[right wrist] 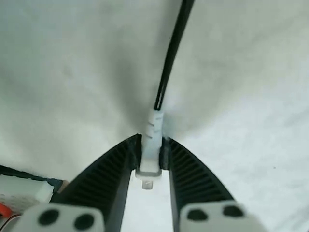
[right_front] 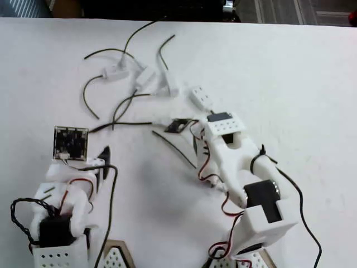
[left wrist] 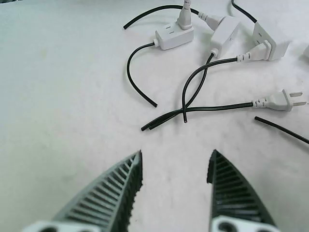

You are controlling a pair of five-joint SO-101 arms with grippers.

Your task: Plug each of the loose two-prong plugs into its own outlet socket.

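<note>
A white two-prong plug (right wrist: 152,129) on a black cable sits between the fingers of my right gripper (right wrist: 150,142), which is shut on its body just above the table. In the high view that gripper (right_front: 177,126) is at the table's middle, near a loose white outlet block (right_front: 201,96). Another plug (left wrist: 280,100) lies at the end of its cable in the left wrist view. Three more white outlets (left wrist: 174,36) (left wrist: 224,30) (left wrist: 271,39) lie farther back with cables tangled around them. My left gripper (left wrist: 175,159) is open over bare table, well short of the cables (right_front: 104,156).
Black cable ends (right_front: 114,114) cross between the two arms. One loose cable (right_front: 174,148) runs beside the right arm. A black-and-white patterned square (right_front: 71,141) sits above the left arm. The white table (right_front: 301,84) is bare on the right.
</note>
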